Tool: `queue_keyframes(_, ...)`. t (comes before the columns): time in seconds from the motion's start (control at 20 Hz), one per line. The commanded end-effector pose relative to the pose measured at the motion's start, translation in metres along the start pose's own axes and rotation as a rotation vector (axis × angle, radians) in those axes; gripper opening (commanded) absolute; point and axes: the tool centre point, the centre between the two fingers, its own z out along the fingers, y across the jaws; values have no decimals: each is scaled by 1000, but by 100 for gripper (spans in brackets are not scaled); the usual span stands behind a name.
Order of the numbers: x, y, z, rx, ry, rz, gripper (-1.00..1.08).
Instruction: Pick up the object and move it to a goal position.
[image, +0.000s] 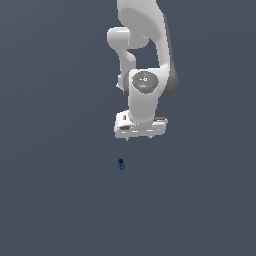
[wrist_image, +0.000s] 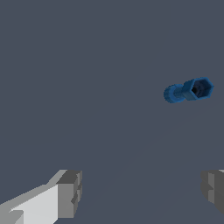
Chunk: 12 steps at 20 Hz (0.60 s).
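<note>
The object (image: 121, 164) is a tiny glossy dark-blue lumpy thing standing on the flat grey floor. In the wrist view the object (wrist_image: 188, 91) shows a hexagonal end with a dark hole and a rounder end. My white gripper (image: 139, 138) hangs above it, pointing down, a little toward the exterior view's right of the object and well clear of it. In the wrist view the gripper (wrist_image: 140, 192) is open and empty, its grey fingertips (wrist_image: 69, 194) set wide apart. The object lies outside the gap between them.
The white arm (image: 145, 55) rises from the hand to the exterior view's top edge. A plain dark grey floor (image: 60, 200) fills both views. No goal marker shows.
</note>
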Motion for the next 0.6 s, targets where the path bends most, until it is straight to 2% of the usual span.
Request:
queue_keyframes(0.0,0,0,0,0,0,0,100)
queue_keyframes(0.55,11,-4,-19,-29,32,-41,100)
